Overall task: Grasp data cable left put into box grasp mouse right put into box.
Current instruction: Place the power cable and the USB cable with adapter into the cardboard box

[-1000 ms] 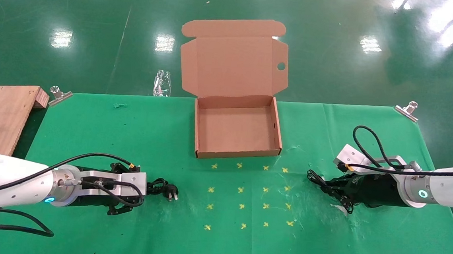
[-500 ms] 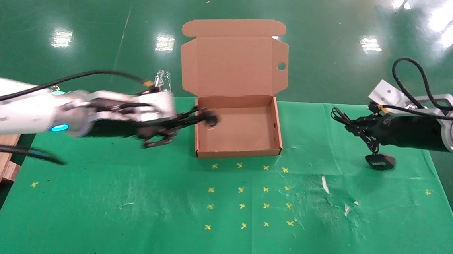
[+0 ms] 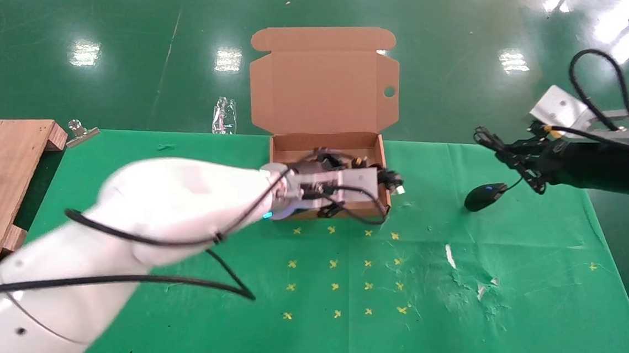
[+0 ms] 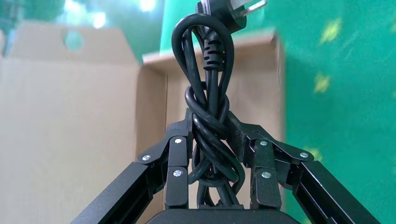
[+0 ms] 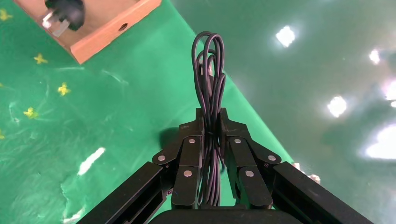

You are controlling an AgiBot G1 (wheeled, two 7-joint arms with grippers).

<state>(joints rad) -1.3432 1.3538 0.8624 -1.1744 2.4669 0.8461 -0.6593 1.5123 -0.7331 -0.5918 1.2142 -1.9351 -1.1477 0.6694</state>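
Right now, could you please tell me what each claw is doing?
Left claw: closed on the data cable.
Right claw: closed on the mouse's wire.

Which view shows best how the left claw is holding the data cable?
The left wrist view: the left claw is clamped on the coiled data cable, plug pointing past the box. The head view shows only the plug and a bit of the cable poking over the box's right wall. The right wrist view catches just the plug.

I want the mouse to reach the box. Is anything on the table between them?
No. In the head view, only bare green cloth lies between the mouse and the box.
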